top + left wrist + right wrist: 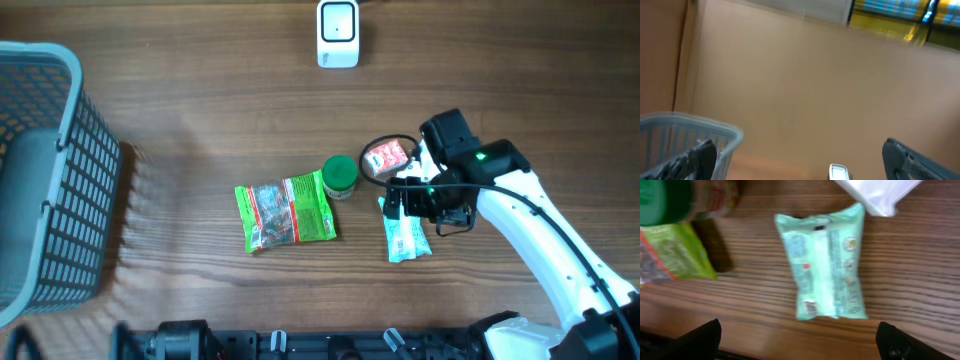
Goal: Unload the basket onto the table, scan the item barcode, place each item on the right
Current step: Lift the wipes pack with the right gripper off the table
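With the right gripper (797, 342) and left gripper (802, 160) both open and empty, the step looked like grasping the teal packet (825, 265), then turning its barcode (810, 306) toward the scanner (338, 33).

Overhead looks straight down on counter (200, 100). Right wrist sits close above teal packet (825, 262), shared with overhead. Left wrist faces outward, catching basket (690, 127).

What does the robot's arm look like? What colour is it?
The right arm is white and tube-shaped, with black joints, a small green light and a thin black cable looping beside it. The right gripper is black. The left gripper has dark, bumpy fingers.
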Controlling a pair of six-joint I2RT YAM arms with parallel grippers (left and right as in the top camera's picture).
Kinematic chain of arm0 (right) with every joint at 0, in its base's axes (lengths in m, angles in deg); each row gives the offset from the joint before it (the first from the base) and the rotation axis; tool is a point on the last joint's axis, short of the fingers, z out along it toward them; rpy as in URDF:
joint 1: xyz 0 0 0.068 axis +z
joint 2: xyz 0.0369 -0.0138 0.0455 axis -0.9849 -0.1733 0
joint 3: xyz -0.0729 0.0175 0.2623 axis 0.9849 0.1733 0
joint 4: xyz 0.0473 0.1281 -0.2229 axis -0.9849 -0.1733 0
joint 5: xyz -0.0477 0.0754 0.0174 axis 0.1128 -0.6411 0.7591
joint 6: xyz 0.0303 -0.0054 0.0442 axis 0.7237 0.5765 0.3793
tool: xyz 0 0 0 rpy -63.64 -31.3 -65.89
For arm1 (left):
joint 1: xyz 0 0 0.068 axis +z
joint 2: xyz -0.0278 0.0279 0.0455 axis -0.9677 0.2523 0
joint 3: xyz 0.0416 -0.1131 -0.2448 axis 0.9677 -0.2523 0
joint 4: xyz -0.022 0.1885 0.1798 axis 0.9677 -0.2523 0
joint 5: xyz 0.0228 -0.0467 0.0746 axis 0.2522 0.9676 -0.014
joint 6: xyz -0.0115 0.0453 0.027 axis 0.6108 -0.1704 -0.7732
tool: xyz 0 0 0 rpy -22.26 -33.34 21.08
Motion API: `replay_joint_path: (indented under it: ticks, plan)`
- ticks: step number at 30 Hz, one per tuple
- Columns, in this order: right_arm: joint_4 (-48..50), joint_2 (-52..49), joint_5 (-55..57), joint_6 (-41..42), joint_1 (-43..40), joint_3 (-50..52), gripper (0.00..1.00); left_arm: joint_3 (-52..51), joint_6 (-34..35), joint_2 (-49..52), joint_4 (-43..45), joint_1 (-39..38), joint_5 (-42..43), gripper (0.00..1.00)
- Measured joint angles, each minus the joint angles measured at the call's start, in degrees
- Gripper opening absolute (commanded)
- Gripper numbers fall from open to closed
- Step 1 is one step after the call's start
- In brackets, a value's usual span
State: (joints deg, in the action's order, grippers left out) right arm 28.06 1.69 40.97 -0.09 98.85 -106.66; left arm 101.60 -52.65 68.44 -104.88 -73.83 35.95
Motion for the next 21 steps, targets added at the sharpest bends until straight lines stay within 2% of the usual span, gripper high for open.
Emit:
replay_joint_path:
  ticks: [9,18,19,21]
  plan:
    - [10.23,-1.60,-4.61,-7.37,-6.47,7.65,1.00,-20.55,0.28,0.02,7.19,0.00,-0.63,1.00]
    - [14.99,-14.32,-7.32,-10.73,-7.30,7.87,0.99,-31.39,0.26,0.00,15.06,0.00,-0.61,1.00]
    - [14.99,-14.47,-7.43,-10.71,-7.30,7.80,0.97,-33.03,0.26,0.02,15.69,0.00,-0.37,1.00]
    - [14.97,-14.82,-7.72,-10.71,-7.39,7.58,0.82,-36.00,0.26,0.02,16.52,0.00,1.03,1.00]
